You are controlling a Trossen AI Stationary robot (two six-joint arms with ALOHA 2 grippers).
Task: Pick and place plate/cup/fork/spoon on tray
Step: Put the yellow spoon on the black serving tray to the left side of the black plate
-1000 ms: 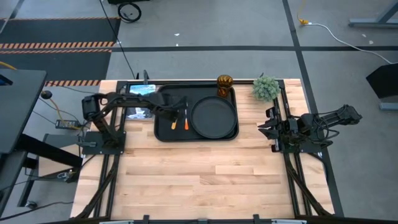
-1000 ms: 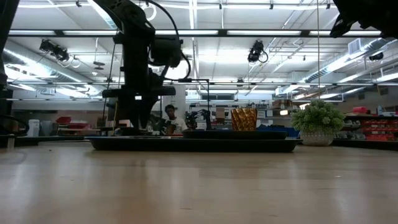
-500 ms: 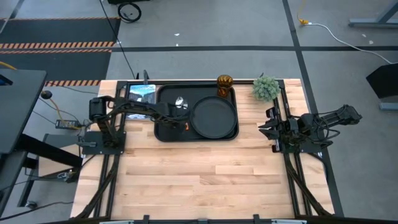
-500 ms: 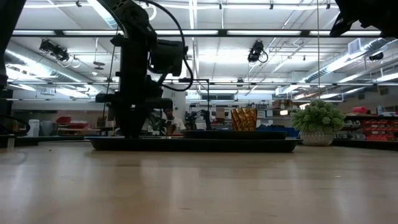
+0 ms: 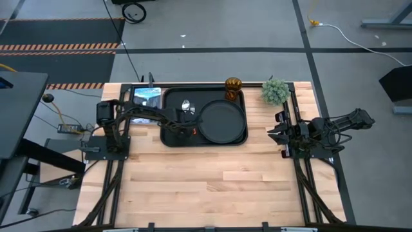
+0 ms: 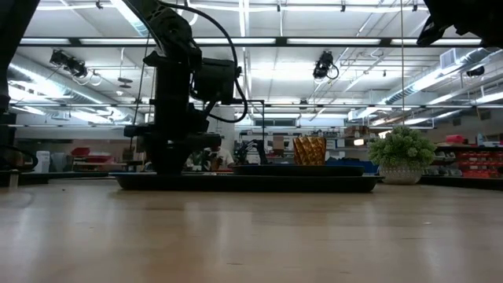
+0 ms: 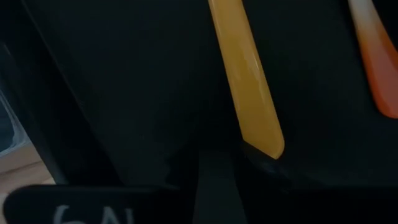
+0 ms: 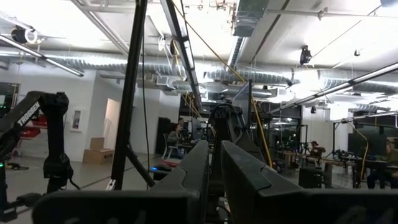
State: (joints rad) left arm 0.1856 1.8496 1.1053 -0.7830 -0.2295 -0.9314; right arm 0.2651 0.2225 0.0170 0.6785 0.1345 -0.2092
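Observation:
The black tray point(image 5: 168, 96) lies at the table's far middle. On it lie the round black plate point(image 5: 222, 120), the spoon with its silver bowl point(image 5: 186, 105) and yellow-orange handle point(image 7: 245, 87), and the fork, whose reddish-orange handle point(image 7: 376, 68) lies beside the spoon. The amber cup point(image 5: 232, 87) stands at the tray's far right corner. My left gripper point(image 5: 182, 124) hangs low over the spoon's handle end. My right gripper point(image 5: 273, 132) is nearly shut and empty at the table's right edge.
A green potted plant point(image 5: 275, 91) stands right of the tray at the far edge. A flat blue-printed object point(image 5: 147, 96) lies left of the tray. The near half of the wooden table point(image 5: 212, 187) is bare.
My left gripper has drawn back along the spoon toward the table's near edge, staying low over the tray. The spoon's silver bowl, hidden under the gripper before, now shows. The spoon, fork, plate and cup have stayed where they were.

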